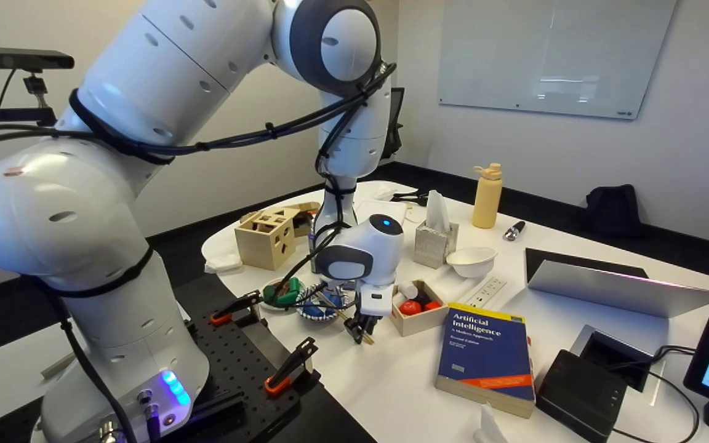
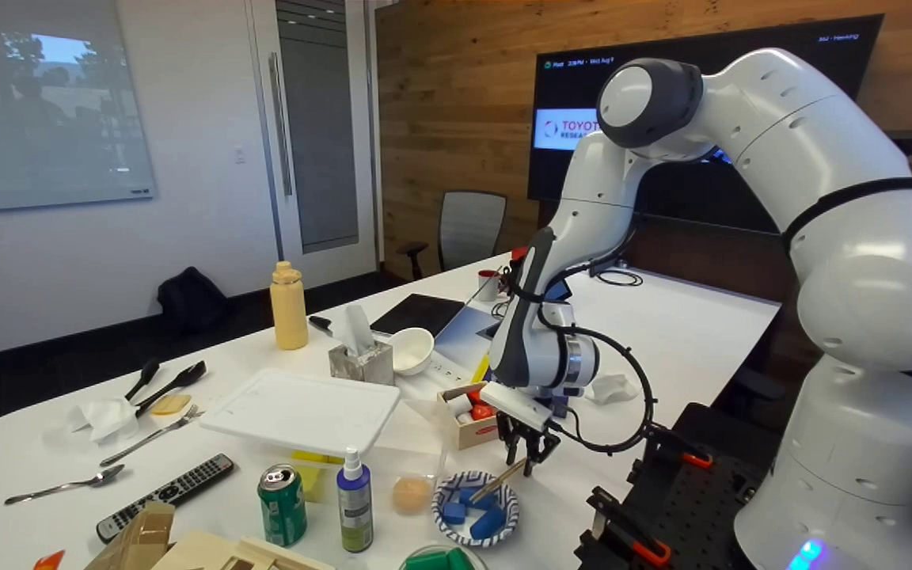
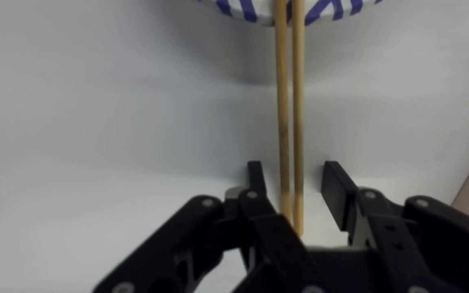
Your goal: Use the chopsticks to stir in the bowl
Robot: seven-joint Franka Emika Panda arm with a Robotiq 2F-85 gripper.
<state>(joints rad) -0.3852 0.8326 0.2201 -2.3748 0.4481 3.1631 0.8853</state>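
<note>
The bowl (image 2: 512,518) is small, round and shallow, white with a blue zigzag pattern. It holds several blue pieces (image 2: 488,522) and also shows in an exterior view (image 1: 317,318). Its rim (image 3: 250,12) is at the top of the wrist view. Two thin wooden chopsticks (image 3: 298,122) lie side by side, one end in the bowl, the other reaching out over the rim; they show in both exterior views (image 1: 341,315) (image 2: 497,481). My gripper (image 3: 292,175) is open, low at the table, with the chopsticks' outer ends between its fingers and a gap on each side. It shows in both exterior views (image 1: 360,332) (image 2: 521,465).
A wooden box (image 1: 419,320) with red and white items stands right beside the gripper. A plate of green pieces (image 1: 284,292) is next to the bowl. A thick blue book (image 1: 484,351), a spray bottle (image 2: 355,507) and a green can (image 2: 282,507) stand nearby. Black clamps (image 1: 293,363) edge the robot's base.
</note>
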